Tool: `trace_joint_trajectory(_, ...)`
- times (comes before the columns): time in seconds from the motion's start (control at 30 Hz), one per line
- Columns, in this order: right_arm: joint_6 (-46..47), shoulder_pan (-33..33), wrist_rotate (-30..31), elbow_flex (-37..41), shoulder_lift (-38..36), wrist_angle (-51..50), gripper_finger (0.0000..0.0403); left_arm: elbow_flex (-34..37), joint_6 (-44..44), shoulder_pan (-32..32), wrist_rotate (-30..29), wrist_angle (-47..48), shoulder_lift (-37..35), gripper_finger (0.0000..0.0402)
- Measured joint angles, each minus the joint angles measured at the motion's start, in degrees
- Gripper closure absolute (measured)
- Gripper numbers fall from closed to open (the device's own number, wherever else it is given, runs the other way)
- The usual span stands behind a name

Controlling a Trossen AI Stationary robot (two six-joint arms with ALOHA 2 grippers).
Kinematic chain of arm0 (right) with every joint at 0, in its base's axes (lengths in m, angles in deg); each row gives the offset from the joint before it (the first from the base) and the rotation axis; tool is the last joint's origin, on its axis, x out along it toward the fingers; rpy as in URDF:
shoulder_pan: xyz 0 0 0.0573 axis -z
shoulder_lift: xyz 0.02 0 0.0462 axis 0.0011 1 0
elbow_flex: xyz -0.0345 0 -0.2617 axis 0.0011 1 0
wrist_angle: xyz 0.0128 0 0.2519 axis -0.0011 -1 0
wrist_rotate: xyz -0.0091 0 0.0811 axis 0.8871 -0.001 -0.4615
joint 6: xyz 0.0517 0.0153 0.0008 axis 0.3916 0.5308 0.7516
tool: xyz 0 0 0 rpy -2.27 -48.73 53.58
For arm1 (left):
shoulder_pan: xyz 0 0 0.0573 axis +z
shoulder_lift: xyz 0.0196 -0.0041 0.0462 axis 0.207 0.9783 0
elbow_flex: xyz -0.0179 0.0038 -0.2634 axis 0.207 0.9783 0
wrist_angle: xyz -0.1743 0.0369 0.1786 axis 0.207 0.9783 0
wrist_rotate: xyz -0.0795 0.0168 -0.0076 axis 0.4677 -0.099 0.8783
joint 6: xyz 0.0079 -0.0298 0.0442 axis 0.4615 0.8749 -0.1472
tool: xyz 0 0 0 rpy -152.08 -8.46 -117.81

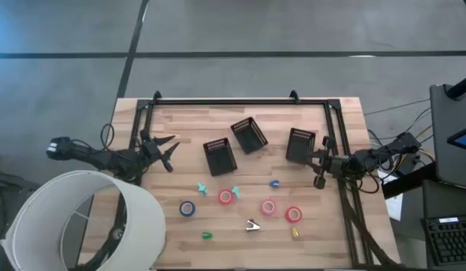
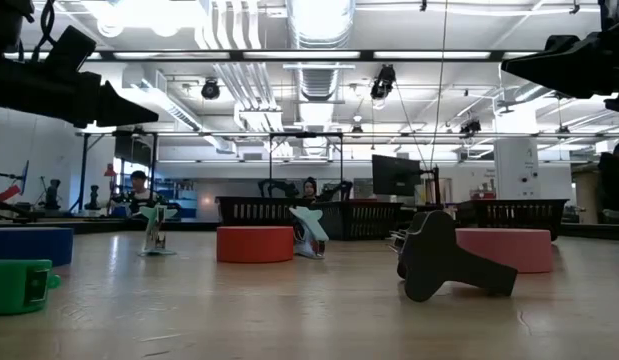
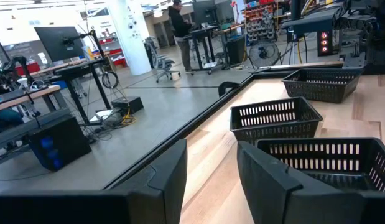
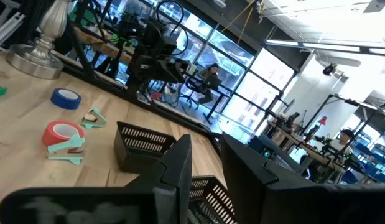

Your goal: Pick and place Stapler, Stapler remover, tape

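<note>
The tape rolls lie flat on the near half of the table: blue [image 1: 188, 208], red [image 1: 226, 197], pink [image 1: 268, 207] and red [image 1: 293, 214]. Two teal staple removers [image 1: 202, 187] [image 1: 235, 190] rest beside them. A small dark stapler-like piece [image 1: 252, 225] lies near the front; it also shows in the low view [image 2: 444, 260]. My left gripper [image 1: 171, 153] hovers open near the table's left edge, pointing at the bins. My right gripper [image 1: 318, 168] hovers open by the right bin, above the table.
Three black mesh bins [image 1: 220, 156] [image 1: 248, 135] [image 1: 300, 144] stand in a row mid-table. Tiny blue [image 1: 275, 183], green [image 1: 207, 235] and yellow [image 1: 295, 232] pieces lie among the rolls. A white lampshade [image 1: 82, 218] covers the near left corner. A black frame [image 1: 233, 101] rims the table's far side.
</note>
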Motion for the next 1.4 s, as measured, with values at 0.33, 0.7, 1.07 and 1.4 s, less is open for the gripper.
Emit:
trace_joint_trajectory(0.33, -0.09, 0.01, -0.01, 0.00, 0.00, 0.00, 0.0328, 0.00, 0.00, 0.00, 0.00, -0.01, -0.01, 0.0257)
trace_joint_trajectory(0.7, -0.04, -0.01, -0.01, 0.02, 0.00, 0.00, 0.0328, 0.00, 0.02, -0.01, -0.01, 0.00, 0.00, 0.0257)
trace_joint_trajectory(1.07, -0.01, 0.00, 0.01, 0.00, 0.00, 0.00, 0.0316, 0.00, 0.02, 0.00, 0.00, -0.01, -0.01, 0.0257)
trace_joint_trajectory(1.4, -0.08, 0.00, -0.01, 0.01, -0.01, -0.01, 0.0333, 0.02, 0.01, 0.00, -0.02, -0.01, -0.01, 0.0257)
